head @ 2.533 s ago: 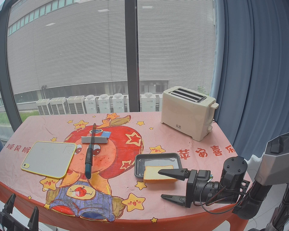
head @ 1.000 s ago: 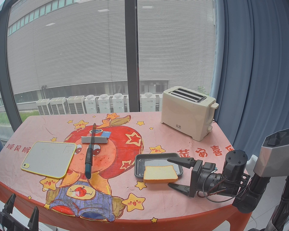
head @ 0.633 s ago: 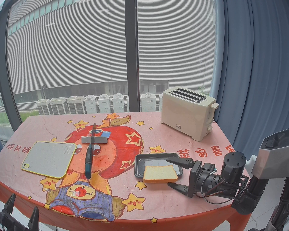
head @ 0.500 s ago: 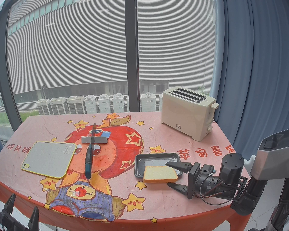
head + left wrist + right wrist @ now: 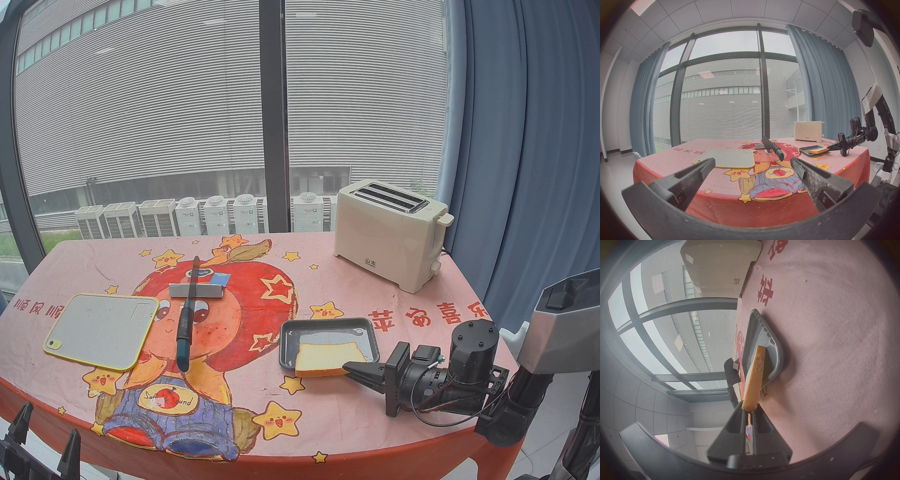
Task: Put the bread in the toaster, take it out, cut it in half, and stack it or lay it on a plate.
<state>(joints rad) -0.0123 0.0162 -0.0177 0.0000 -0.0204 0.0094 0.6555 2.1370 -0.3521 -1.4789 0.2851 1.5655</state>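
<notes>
Right gripper [image 5: 353,370] is lying low over the near right part of the table [image 5: 387,412], its fingers pointing toward the robot's left and pressed together on the near right corner of the bread [image 5: 325,359]. In the right wrist view the slice is showing edge-on, with one end pinched between the two fingertips. The bread is sitting at the near side of the dark tray [image 5: 330,322], its front edge overlapping the tray's near rim. Whether the gripped end is clear of the rim, I cannot tell. Toaster [image 5: 387,240] is standing farther back and right of the tray, well apart from it, with both slots facing up. Left gripper [image 5: 752,161] is hanging off the near left edge of the table, its fingers spread wide and nothing between them. Knife [image 5: 185,319] is lying left of the tray, its blade end propped across a small grey block [image 5: 209,290] and its handle pointing toward the near edge. Cutting board [image 5: 100,330] is lying flat just left of the knife, not touching it.
</notes>
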